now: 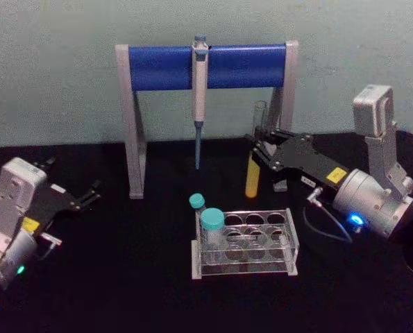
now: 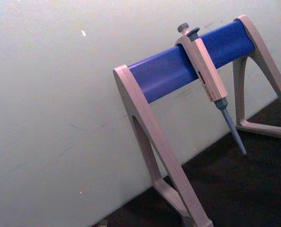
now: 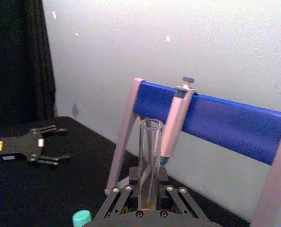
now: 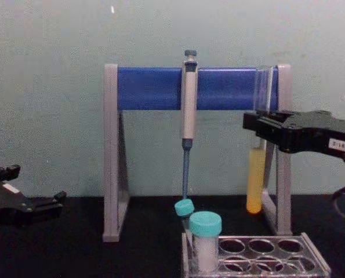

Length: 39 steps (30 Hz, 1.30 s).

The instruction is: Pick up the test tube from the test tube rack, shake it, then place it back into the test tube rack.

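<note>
Head view: the right gripper [image 1: 257, 147] pinches the test tube [image 1: 252, 180] upright, clear of the table [image 1: 123, 277], just beyond the middle of the rack's far edge. The left gripper [image 1: 89, 194] sits low on the left, fingers spread.

Left wrist view: a stand [image 2: 168, 71] with a blue bar carries a hanging pipette [image 2: 204, 71].

Right wrist view: the tube stands clamped, open mouth up, before the blue bar.

Chest view: yellow liquid fills the tube's lower part, and its round bottom hangs beside the stand's right leg.
</note>
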### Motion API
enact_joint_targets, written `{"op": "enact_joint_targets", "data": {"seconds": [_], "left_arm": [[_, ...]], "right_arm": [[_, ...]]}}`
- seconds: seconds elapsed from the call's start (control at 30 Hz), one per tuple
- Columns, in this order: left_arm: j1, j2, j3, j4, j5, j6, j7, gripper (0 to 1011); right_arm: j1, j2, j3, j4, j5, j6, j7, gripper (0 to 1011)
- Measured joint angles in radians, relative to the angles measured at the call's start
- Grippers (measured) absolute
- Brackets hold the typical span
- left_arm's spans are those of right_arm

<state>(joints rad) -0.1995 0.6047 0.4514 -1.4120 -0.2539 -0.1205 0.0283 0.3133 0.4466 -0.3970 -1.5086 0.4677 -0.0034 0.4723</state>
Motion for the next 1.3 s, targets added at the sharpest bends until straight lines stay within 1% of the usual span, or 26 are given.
{"op": "enact_joint_targets", "data": {"seconds": [0.3, 0.7, 0.9, 1.17, 1.3], "left_arm": [[0.000, 0.000, 0.000, 0.000, 0.000, 0.000, 0.000, 1010], [0.000, 0.000, 0.000, 0.000, 0.000, 0.000, 0.000, 1010], [0.000, 0.000, 0.000, 0.000, 0.000, 0.000, 0.000, 1010], [0.000, 0.000, 0.000, 0.000, 0.000, 0.000, 0.000, 1010], [0.000, 0.000, 0.000, 0.000, 0.000, 0.000, 0.000, 1010]], "right_arm": [[-0.006, -0.004, 0.016, 0.006, -0.015, -0.003, -0.015, 238], [-0.022, -0.003, 0.032, -0.010, -0.025, 0.000, -0.022, 238], [-0.035, 0.002, 0.046, -0.025, -0.028, 0.000, -0.030, 238], [-0.082, 0.027, 0.075, -0.077, -0.028, 0.011, -0.046, 238], [-0.124, 0.046, 0.091, -0.124, -0.026, 0.021, -0.054, 238]]}}
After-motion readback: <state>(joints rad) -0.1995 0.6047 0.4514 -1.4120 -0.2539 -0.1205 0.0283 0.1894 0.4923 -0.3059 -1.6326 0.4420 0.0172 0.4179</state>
